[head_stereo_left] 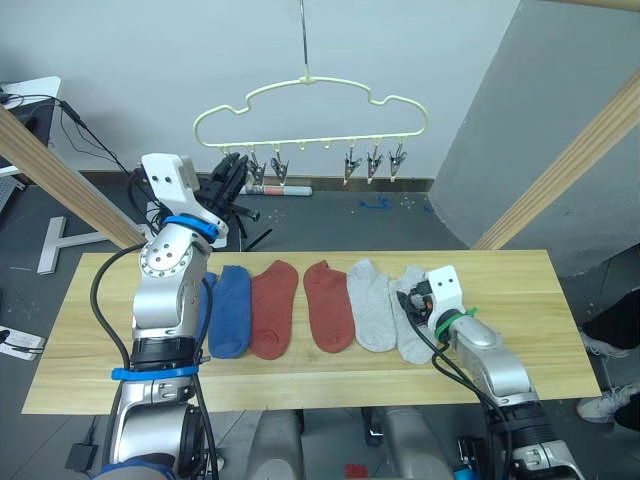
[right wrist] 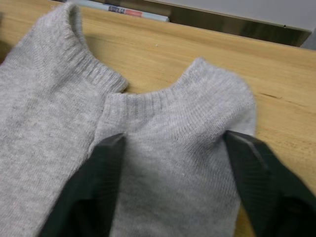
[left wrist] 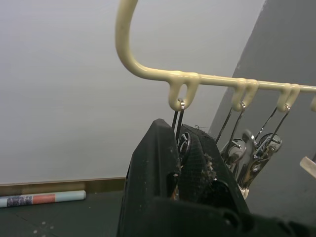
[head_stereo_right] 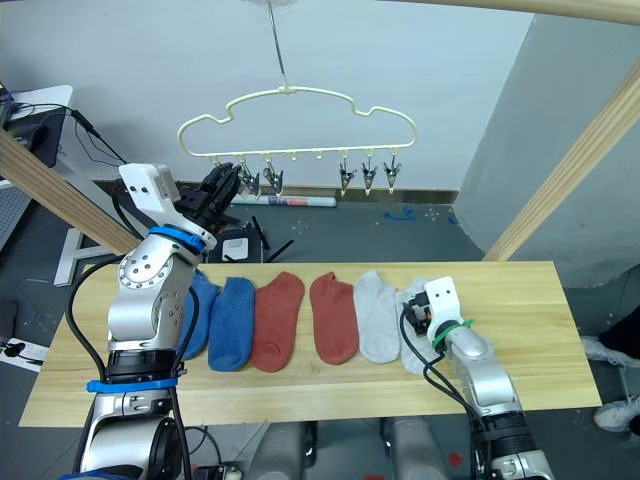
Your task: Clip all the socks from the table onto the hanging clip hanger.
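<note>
Six socks lie in a row across the light wooden desk (head_stereo_left: 520, 290): two blue socks (head_stereo_right: 233, 322) at the robot's left (one partly hidden behind the left arm), two rust-red socks (head_stereo_left: 275, 308) in the middle, then two light grey socks (head_stereo_left: 372, 304) at the right. The clip hanger (head_stereo_left: 310, 110) hangs by its hook above and beyond the desk, with its grey metal clips (head_stereo_left: 373, 165) dangling from the lower bar.

The left claw (head_stereo_left: 228, 180) is raised to the hanger's left end, its black fingers (left wrist: 158, 168) pressed together around the leftmost clip (left wrist: 183, 143), just under its loop. The right claw (right wrist: 173, 182) rests low over the rightmost grey sock (right wrist: 177, 148), its fingers spread wide, one at either edge of the sock near the cuff (nothing gripped between them).
</note>
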### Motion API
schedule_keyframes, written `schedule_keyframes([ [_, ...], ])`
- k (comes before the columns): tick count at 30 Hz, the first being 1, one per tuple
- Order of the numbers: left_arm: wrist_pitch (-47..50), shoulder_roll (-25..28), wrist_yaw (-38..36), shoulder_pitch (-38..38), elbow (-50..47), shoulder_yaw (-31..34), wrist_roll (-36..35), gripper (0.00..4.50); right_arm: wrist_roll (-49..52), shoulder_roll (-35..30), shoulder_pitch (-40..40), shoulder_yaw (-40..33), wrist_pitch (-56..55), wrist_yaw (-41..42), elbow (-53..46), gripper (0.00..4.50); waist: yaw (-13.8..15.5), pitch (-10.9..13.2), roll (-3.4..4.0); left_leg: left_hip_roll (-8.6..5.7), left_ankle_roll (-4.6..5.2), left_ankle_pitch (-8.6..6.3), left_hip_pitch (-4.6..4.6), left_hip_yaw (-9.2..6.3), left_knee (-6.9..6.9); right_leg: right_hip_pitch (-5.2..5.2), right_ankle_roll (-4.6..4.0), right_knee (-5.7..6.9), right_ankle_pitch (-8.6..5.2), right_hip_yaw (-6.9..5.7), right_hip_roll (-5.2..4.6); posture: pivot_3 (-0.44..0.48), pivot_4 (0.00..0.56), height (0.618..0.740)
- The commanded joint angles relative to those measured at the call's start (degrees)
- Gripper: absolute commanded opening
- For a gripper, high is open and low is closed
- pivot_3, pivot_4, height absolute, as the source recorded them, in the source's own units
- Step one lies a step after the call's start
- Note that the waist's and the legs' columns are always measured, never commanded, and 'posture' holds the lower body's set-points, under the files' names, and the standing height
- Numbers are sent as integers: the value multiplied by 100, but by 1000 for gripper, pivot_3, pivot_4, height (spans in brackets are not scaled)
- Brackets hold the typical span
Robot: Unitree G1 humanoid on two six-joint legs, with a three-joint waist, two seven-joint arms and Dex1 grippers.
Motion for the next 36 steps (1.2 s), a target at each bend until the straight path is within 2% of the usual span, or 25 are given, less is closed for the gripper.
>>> schedule_keyframes([
  [1, 99, 107, -95, 38, -301, 11, -73, 136, -43, 12, 89, -67, -69, -43, -22, 1685, 0, 1, 0, 0, 0, 0, 0, 0, 0, 0, 0, 0, 0, 0, 0, 34, 343, 703],
  [5, 289, 135, -220, 12, -307, 37, -189, 136, -67, -21, 133, -65, -128, -19, -86, 193, 0, 3, 1, 0, 0, 0, 1, -1, 0, 0, 0, 1, 0, -1, 0, 31, 341, 703],
  [6, 344, 148, -264, 4, -321, 48, -241, 136, -78, -57, 142, -40, -160, 25, -151, 0, 0, 3, 1, 0, 0, 0, 1, -1, 0, 0, 0, 1, 0, -1, 0, 31, 341, 703],
  [14, 1284, 506, -735, -7, -615, 283, -982, 136, -181, -589, 15, 496, -141, 820, -1525, 0, -20, 19, 7, 0, 0, 0, 0, 0, 0, -2, 1, 1, 0, 1, 1, 31, 330, 703],
  [19, 2013, 832, -978, -80, -772, 430, -1510, 136, 30, -515, -709, 1100, 586, 1362, -2297, 0, -44, 42, 9, 1, -2, 1, 2, -8, 0, -3, 1, 8, 0, -3, 4, 35, 332, 703],
  [23, 2575, 909, -1018, -92, -910, 502, -1892, 136, 32, 49, -1596, 1628, 829, 1565, -1936, 0, -25, 43, 8, 1, -3, 2, -5, -12, 2, -4, 1, 5, 0, -9, 3, 49, 323, 703],
  [26, 2795, 935, -1001, -97, -992, 521, -2028, 136, -54, 530, -2097, 1806, 692, 1519, -1285, 0, -15, 43, 8, 1, -3, 2, -7, -14, 3, -5, 1, 3, 0, -11, 2, 55, 320, 703],
  [31, 2951, 948, -953, -111, -1048, 535, -2131, 136, -91, 1179, -2647, 1801, 379, 1405, -273, 0, 10, 43, 7, 1, -3, 1, -15, -19, 3, -7, -1, 3, 0, -21, -2, 68, 315, 703],
  [36, 3034, 947, -952, -99, -1124, 515, -2169, 136, -52, 1558, -2884, 1615, 109, 1326, 205, 0, 14, 43, 7, 1, -3, 1, -24, -29, 4, -9, -1, 3, 1, -30, -3, 77, 308, 703],
])
